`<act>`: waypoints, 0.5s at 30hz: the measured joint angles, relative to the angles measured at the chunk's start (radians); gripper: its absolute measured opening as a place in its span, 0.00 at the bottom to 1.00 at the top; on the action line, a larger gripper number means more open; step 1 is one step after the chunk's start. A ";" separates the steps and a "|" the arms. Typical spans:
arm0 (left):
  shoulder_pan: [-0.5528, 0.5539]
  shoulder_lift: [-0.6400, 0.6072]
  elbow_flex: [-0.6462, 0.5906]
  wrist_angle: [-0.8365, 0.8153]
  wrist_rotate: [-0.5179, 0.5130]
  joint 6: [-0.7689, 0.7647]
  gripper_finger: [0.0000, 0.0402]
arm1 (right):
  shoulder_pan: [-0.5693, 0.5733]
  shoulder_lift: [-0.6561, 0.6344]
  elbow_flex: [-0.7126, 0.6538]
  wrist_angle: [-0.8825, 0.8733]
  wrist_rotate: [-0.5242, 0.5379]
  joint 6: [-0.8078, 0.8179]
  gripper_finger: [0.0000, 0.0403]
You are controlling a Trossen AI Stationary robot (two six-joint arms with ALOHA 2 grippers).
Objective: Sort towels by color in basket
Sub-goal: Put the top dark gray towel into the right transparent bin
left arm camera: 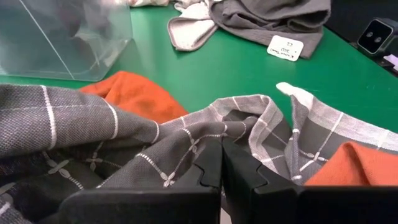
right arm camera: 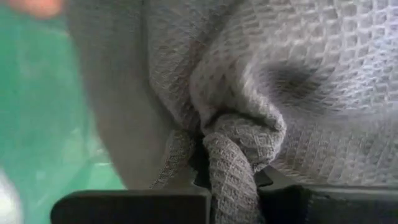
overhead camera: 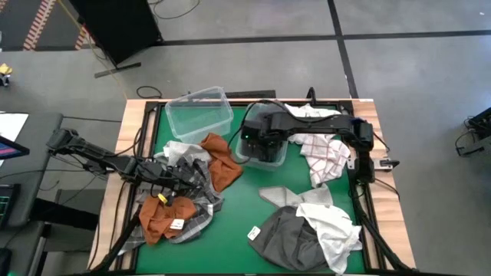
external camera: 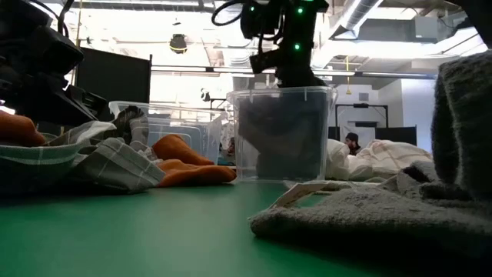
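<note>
My left gripper (left arm camera: 221, 163) is shut and empty over a dark grey towel with thin white checks (overhead camera: 192, 178) at the table's left, among rust orange towels (overhead camera: 223, 162). My right gripper (right arm camera: 231, 177) is shut on a grey waffle-weave towel (right arm camera: 273, 74) and stands over a clear bin (external camera: 281, 132) near the table's middle. That towel shows as a dark mass inside the bin (overhead camera: 265, 146). A dark grey towel (overhead camera: 295, 234) and a white one (overhead camera: 335, 228) lie heaped at the near right. A white towel with red checks (overhead camera: 326, 153) lies at the far right. My left gripper has no cloth between its two fingers; the grey checked towel lies slack on the table beneath them. My right gripper pinches a bunched, rope-like fold of the grey waffle towel (right arm camera: 233, 149) between its fingers, coming from above; the towel hangs down inside the clear bin.
A second clear bin (overhead camera: 199, 113) stands at the far left of the green mat, with nothing showing in it. A white tag (overhead camera: 252, 232) lies beside the dark grey heap. Bare green mat (overhead camera: 253, 199) shows between the two piles. A wooden rim (overhead camera: 130, 123) borders the table.
</note>
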 joint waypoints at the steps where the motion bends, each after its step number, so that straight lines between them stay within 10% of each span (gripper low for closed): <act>1: 0.000 0.000 0.000 0.003 0.000 0.000 0.00 | 0.000 0.007 0.000 -0.001 -0.017 0.000 0.12; 15: 0.000 0.000 0.000 0.021 0.000 0.004 0.00 | -0.009 0.005 -0.033 -0.027 -0.217 0.052 0.13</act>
